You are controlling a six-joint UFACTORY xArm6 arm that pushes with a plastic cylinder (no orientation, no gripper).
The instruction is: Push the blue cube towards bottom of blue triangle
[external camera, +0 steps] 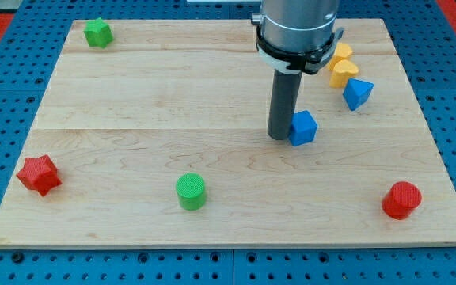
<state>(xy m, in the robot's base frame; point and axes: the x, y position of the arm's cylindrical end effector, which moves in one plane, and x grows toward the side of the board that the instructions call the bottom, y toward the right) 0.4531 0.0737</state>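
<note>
The blue cube [303, 127] lies right of the board's middle. My tip [279, 138] stands on the board directly at the cube's left side, touching or nearly touching it. The blue triangle [357, 93] lies up and to the right of the cube, apart from it, near the board's right side. The rod rises from the tip to the arm's grey body [298, 32] at the view's top.
Two yellow blocks [341, 66] sit just above the blue triangle. A green star block [97, 32] is at the top left, a red star block [39, 174] at the left, a green cylinder [191, 191] at the bottom middle, a red cylinder [402, 199] at the bottom right.
</note>
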